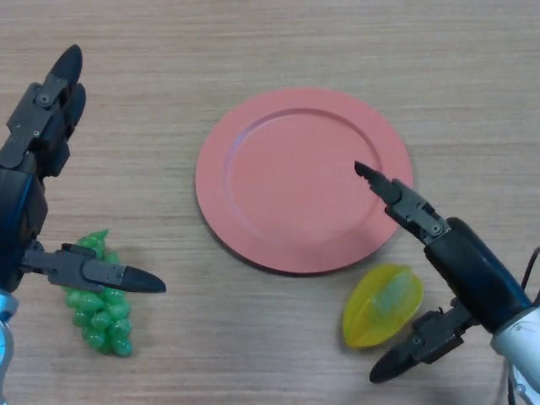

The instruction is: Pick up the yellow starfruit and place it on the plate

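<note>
Head view, starfruit: the yellow starfruit (381, 305) lies on the tabletop (253, 51), just below the plate's lower right rim.
Right hand: the right hand (460, 266) is spread wide around it, holding nothing.
Plate: the red plate (278, 177) is bare.
Left hand: the left hand (34, 177) is spread wide above green grapes (99, 308).

I see bare wooden counter (253, 51) all around the round red plate (304, 179); only the yellow starfruit (381, 305) lies just beside its near-right rim, green grape bunch (99, 312) well apart.
</note>
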`<state>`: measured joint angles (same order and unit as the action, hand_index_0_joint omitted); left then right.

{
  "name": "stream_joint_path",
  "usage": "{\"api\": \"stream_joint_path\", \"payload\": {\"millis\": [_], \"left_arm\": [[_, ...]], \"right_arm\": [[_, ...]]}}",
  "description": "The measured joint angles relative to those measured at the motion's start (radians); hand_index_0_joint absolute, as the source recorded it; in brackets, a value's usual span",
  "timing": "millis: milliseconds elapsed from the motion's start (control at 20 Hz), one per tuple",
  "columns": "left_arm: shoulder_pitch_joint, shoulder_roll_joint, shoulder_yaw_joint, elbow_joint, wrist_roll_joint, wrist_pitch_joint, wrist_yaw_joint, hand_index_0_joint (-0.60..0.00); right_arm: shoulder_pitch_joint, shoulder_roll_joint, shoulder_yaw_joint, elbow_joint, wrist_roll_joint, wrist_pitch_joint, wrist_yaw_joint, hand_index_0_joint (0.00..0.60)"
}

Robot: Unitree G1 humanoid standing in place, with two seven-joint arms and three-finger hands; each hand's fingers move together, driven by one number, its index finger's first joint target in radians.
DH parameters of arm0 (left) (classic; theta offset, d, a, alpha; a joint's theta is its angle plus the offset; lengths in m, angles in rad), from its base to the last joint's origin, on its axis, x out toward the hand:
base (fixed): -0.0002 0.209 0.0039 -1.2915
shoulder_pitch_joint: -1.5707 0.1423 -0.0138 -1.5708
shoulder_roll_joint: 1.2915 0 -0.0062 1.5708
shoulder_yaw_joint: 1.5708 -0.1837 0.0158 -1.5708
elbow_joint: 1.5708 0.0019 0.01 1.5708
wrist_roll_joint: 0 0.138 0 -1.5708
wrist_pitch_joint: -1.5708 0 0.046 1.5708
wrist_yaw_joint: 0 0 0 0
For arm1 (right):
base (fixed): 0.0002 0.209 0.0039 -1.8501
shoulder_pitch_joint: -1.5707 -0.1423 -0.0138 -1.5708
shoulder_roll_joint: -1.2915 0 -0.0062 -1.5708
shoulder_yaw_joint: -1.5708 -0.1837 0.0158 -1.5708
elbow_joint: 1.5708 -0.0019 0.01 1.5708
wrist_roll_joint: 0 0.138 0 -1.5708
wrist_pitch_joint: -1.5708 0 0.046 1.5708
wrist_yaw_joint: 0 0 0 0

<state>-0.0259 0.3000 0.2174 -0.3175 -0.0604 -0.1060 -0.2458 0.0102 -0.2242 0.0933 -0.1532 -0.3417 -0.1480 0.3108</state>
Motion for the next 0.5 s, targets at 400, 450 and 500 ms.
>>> {"api": "stream_joint_path", "payload": {"millis": [400,450,500], "left_arm": [[0.003,-0.006,0.0,-0.016,0.0,0.007,0.0,0.0],[0.003,-0.006,0.0,-0.02,0.001,0.009,0.0,0.0],[0.003,-0.008,-0.001,-0.03,0.001,0.014,0.0,0.0]], "right_arm": [[-0.023,-0.004,0.0,0.252,-0.093,-0.203,-0.09,0.0],[-0.034,-0.007,-0.001,0.285,-0.125,-0.241,-0.121,0.0],[-0.047,-0.009,-0.008,0.319,-0.172,-0.259,-0.146,0.0]]}}
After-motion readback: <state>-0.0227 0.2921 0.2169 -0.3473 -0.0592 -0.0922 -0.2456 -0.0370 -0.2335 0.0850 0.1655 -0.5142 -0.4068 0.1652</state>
